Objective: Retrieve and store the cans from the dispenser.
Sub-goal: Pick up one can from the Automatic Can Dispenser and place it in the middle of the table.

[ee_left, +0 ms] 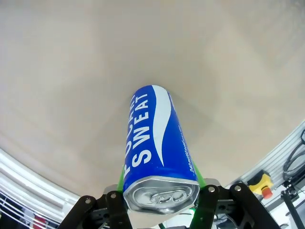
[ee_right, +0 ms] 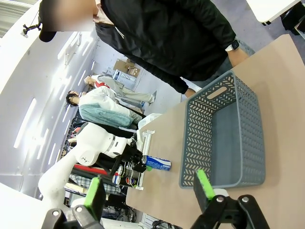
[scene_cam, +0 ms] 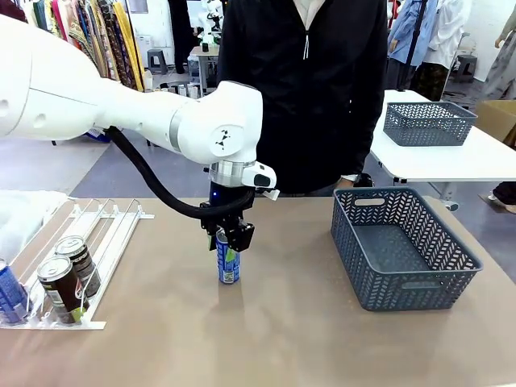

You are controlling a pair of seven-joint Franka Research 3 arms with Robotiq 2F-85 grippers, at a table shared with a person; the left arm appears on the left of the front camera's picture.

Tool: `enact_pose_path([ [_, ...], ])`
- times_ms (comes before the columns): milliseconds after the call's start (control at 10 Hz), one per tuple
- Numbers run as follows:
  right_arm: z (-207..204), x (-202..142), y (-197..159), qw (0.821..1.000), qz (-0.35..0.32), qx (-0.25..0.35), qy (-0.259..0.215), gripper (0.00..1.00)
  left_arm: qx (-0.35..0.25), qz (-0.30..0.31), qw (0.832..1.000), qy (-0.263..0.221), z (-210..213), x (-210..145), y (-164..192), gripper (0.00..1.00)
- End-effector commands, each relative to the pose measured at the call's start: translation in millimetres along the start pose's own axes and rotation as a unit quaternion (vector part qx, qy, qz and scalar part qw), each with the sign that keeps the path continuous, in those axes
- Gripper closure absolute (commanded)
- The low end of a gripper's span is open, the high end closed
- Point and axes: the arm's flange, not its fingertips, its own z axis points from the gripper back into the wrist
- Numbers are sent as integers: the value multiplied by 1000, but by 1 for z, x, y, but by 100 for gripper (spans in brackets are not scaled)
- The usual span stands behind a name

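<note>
The can [scene_cam: 228, 264] is blue with a white wave and a silver top. The basket [scene_cam: 415, 290] is grey with herringbone holes.

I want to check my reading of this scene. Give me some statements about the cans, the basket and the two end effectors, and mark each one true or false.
1. The left end effector is shut on a blue can. True.
2. The grey basket holds two cans. False: nothing lies in it.
3. Two dark cans lie in the white rack. True.
4. The right end effector grips a can. False: it is open, with nothing between its fingers.
5. The blue can lies on its side. False: it stands upright, silver top up.
</note>
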Motion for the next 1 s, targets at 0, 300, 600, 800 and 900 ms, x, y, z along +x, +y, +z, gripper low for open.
enact_pose_path([
  [0, -1, 4, 1, 1000, 12, 12, -12, 0, -12, 0, 1000, -7, 10, -2, 5, 83],
  [300, -1, 4, 1, 1000, 12, 12, -12, 0, -13, 0, 1000, -16, 12, -4, 5, 0],
  [600, -1, 4, 1, 1000, 12, 12, -12, 0, -47, 20, 996, -68, 49, -33, 17, 0],
  [800, -1, 4, 1, 1000, 12, 12, -12, 0, -94, 60, 986, -125, 100, -105, 46, 0],
  [900, -1, 4, 1, 1000, 12, 12, -12, 0, -116, 88, 977, -155, 117, -153, 69, 0],
])
